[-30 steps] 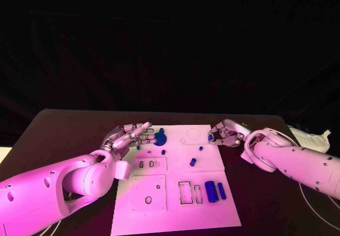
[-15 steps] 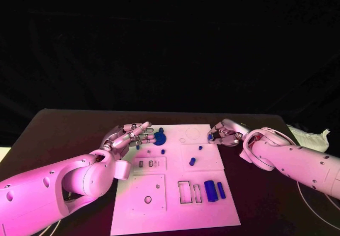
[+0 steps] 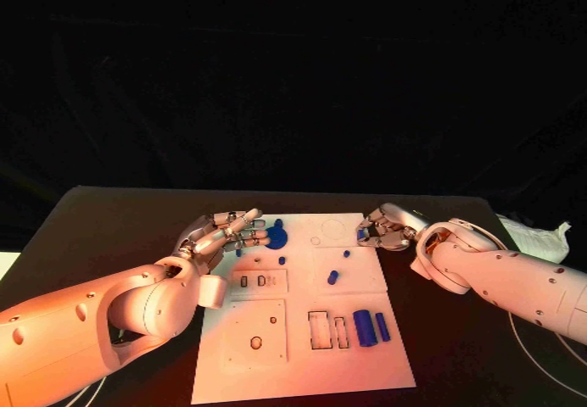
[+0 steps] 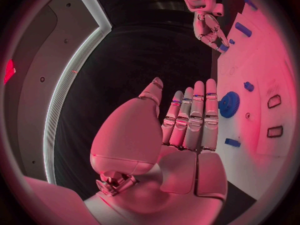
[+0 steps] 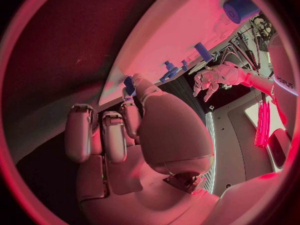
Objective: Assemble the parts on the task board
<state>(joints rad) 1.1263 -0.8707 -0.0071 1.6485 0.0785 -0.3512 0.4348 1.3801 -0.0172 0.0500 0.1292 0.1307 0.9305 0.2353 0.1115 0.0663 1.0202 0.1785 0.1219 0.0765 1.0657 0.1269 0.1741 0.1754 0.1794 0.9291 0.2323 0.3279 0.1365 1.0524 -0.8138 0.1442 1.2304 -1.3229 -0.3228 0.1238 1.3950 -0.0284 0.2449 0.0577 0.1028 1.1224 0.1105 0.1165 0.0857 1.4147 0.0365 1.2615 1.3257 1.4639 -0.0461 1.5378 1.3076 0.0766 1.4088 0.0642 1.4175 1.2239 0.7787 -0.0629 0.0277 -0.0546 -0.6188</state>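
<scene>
Black table, white board [image 3: 299, 339] centred | right robot hand [image 3: 382, 231] pinches small blue peg [image 3: 363, 236] at far right edge | left robot hand [image 3: 226, 233] wide, empty, beside blue gear [image 3: 276, 238] | peg likely light, stiff, slick; hold mid-shaft.

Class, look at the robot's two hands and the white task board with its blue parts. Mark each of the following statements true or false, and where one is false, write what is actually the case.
1. The right hand pinches a small blue part at the board's far right edge. True.
2. The left hand grips the blue gear. False: its fingers are stretched out flat and hold nothing; the gear lies on the task board beside the fingertips.
3. Two blue cylinders lie side by side near the board's near right part. True.
4. The blue gear lies at the board's near edge, closest to the robot. False: it lies at the far left part of the board.
</scene>
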